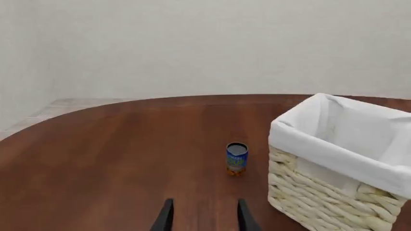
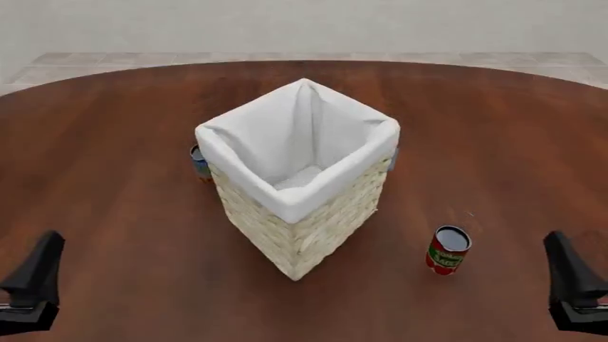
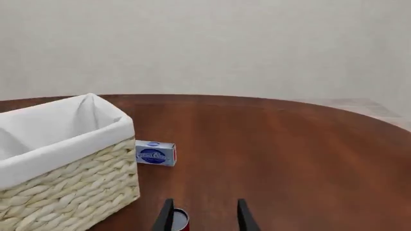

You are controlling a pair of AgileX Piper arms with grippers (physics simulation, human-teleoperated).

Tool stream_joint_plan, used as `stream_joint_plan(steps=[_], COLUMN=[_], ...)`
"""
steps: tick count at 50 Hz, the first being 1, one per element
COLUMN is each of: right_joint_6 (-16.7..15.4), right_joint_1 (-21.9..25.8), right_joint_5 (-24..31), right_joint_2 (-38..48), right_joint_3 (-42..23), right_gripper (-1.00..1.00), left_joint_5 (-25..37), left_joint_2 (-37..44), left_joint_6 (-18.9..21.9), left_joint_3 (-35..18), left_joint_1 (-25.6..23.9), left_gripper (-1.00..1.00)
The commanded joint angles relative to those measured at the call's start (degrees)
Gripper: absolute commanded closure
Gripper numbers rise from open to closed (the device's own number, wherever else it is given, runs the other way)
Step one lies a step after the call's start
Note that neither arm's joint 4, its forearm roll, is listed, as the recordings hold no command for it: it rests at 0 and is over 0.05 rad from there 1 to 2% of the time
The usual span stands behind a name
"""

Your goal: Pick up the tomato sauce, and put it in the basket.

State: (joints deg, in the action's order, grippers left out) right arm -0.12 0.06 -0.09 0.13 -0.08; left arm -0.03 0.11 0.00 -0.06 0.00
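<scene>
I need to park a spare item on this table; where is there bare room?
Free: the far table beyond the basket, and the near-left wood. Crowded: around the basket, with the blue can, small box and tomato sauce.

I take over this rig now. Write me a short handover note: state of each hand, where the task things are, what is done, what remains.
Left hand: open, empty, low at the near left of the table.
Right hand: open, empty, near right, with the small red-labelled tomato sauce can just ahead of it.
The can stands upright on the table, right of the tall cream wicker basket with white lining, apart from it.
Done: nothing yet.
Left: grasp the can, probably with the right hand, lift it and put it in the basket.
</scene>
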Motion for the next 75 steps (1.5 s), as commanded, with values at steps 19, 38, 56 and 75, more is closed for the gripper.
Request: stream_joint_plan(steps=[19,38,56,75], right_joint_6=[3.7,8.6,10.2,9.8], right_joint_1=[-2.7,1.5,5.5,9.0], right_joint_5=[-5.9,-8.4,-2.6,5.9], right_joint_2=[11.1,43.9,49.4,54.1], right_joint_3=[-6.6,-24.7,-29.8,-35.7], right_gripper=[-1.00,-1.00,-1.00,-1.00], left_joint_5=[-0.1,-0.1,-0.1,-0.1], left_joint_2=[0.3,0.3,0.3,0.3], left_joint_6=[0.0,0.0,0.0,0.0], left_joint_3=[-0.2,-0.2,-0.2,-0.2], left_joint_1=[0.0,0.0,0.0,0.0], left_gripper=[-1.00,-1.00,-1.00,-1.00])
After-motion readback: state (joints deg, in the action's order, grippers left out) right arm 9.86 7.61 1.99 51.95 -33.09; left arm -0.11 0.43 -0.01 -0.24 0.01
